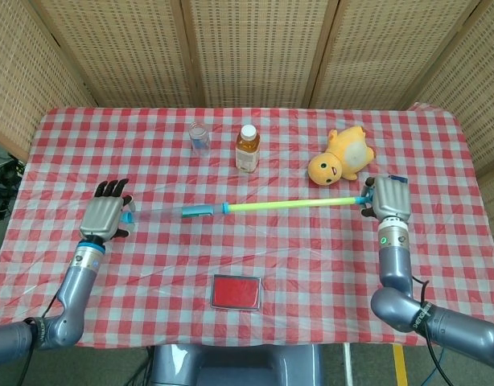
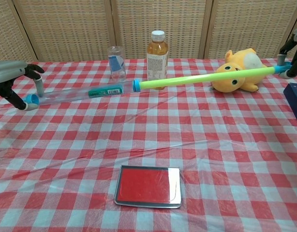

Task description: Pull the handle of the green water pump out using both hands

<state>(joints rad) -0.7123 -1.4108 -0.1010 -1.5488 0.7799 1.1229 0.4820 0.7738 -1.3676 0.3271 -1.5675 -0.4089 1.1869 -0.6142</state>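
The green water pump [image 1: 291, 204] [image 2: 206, 77] hangs stretched across the table above the cloth. Its green rod runs from a blue collar [image 2: 137, 85] to my right hand [image 1: 389, 199] [image 2: 292, 57], which grips that end at the right edge. A clear tube [image 2: 71, 94] with a teal label on it runs left from the collar. My left hand [image 1: 105, 215] [image 2: 13, 78] grips the blue end piece [image 2: 31, 100] at the far left. Both hands are far apart.
A juice bottle [image 1: 247, 149] and a clear glass [image 1: 199, 138] stand behind the pump. A yellow plush toy [image 1: 341, 156] lies at the back right, a dark blue box [image 2: 296, 99] at the right edge. A red tin [image 1: 236, 292] lies near the front.
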